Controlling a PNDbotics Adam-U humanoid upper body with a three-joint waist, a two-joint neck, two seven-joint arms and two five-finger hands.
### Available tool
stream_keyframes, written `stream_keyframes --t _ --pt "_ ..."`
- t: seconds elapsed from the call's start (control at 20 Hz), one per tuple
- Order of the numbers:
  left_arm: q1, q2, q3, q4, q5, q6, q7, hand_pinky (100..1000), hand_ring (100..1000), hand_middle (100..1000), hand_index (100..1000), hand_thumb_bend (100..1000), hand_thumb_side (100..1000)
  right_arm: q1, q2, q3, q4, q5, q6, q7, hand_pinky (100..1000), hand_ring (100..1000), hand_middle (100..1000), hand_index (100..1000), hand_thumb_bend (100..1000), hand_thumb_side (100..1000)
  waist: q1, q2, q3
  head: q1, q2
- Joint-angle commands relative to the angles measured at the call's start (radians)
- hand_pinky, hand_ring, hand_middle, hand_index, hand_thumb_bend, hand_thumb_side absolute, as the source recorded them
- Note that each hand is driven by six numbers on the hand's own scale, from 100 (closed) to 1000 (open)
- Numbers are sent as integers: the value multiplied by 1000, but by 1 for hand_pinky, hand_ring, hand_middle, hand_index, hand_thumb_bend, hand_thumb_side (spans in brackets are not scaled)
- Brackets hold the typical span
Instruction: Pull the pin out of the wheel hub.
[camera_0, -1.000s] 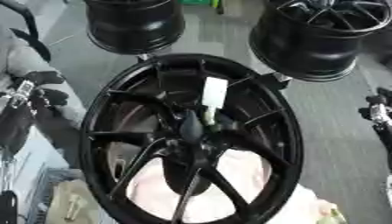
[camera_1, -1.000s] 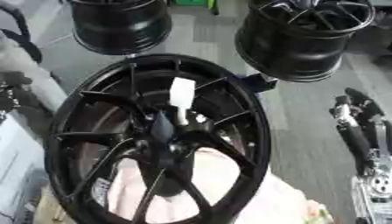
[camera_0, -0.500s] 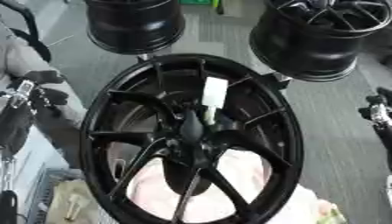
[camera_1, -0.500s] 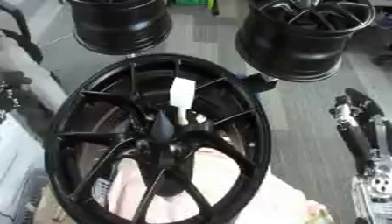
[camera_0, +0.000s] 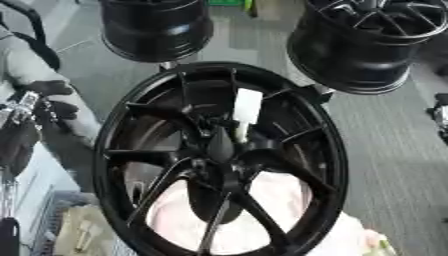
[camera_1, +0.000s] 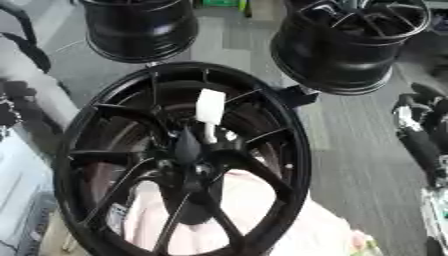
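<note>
Still seated: white pin (camera_0: 246, 111) in wheel hub (camera_0: 220, 150); tip hidden.

Big wheel (camera_0: 219, 160) stands in the near centre, its hub (camera_0: 220, 150) in the middle of the spokes, and the pin (camera_0: 246, 112) sticks up out of the hub, leaning toward the upper right. Two more wheels sit behind it: one at upper left (camera_0: 156, 27), one at upper right (camera_0: 367, 42), each just beyond the big wheel's rim. Left hand (camera_0: 26, 125) at the left edge, beside the big wheel and apart from it; right hand (camera_1: 418, 130) at the right edge, probably well apart too; cloth (camera_0: 262, 210) lies behind the lower spokes.
</note>
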Motion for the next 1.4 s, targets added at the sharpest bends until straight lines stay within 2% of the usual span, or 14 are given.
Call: stream_keyframes --t 0.05,0.15,0.2,0.25,0.4,0.5,0.6,0.7,0.9,0.95,1.0,1.15,1.4 --pt "-4 14 -7 -17 0 -2 -8 668 625 699 782 100 753 -50 -157 30 3 19 -4 42 740 676 724 872 100 410 1 -14 4 0 5" --pt "-5 16 -9 -16 0 -3 -11 668 625 700 782 100 753 -93 -247 67 17 29 -16 96 756 709 754 898 100 374 0 -15 9 0 5" --pt "-5 17 -11 -15 0 -4 -13 668 625 700 782 100 752 -116 -289 85 23 33 -26 129 764 729 769 911 100 410 0 -16 11 0 5" --pt "-5 18 -12 -15 0 -5 -14 668 625 700 782 100 753 -145 -333 105 30 36 -40 165 769 739 780 918 100 328 -1 -16 14 -1 5" --pt "-2 19 -16 -12 -2 -6 -19 668 626 700 782 100 755 -239 -441 168 54 35 -84 277 788 778 814 941 100 268 -3 -18 20 -2 5" --pt "-2 20 -19 -11 -3 -7 -23 668 626 700 782 100 754 -315 -489 218 77 26 -114 363 799 801 833 949 100 267 -5 -18 23 -3 5" --pt "-2 21 -21 -10 -3 -8 -25 668 626 700 782 100 756 -390 -504 261 107 19 -135 446 814 833 858 961 100 261 -6 -19 24 -5 5" --pt "-1 21 -24 -9 -5 -8 -29 668 626 700 782 100 756 -482 -487 313 143 34 -154 537 825 857 875 967 100 267 -7 -19 25 -10 5" --pt "-3 22 -29 -8 -5 -10 -35 668 626 701 782 100 756 -635 -392 384 245 95 -197 696 849 903 904 979 100 303 -7 -18 29 -14 5" --pt "-3 24 -29 -8 -5 -11 -35 669 626 701 782 100 756 -663 -367 397 272 118 -209 728 870 933 928 996 157 352 -7 -17 32 -17 5" --pt "-3 25 -29 -7 -6 -12 -35 669 626 701 782 100 756 -691 -340 410 301 148 -220 762 879 945 939 1000 192 364 -8 -16 33 -19 5" --pt "-4 25 -30 -6 -7 -12 -36 669 626 701 782 100 758 -760 -265 433 390 245 -258 845 904 975 968 1000 258 389 -11 -14 36 -25 5" --pt "-7 23 -34 -8 -8 -11 -43 669 627 701 782 100 758 -828 -173 439 506 366 -320 913 909 983 977 1000 271 415 -14 -11 43 -31 5"
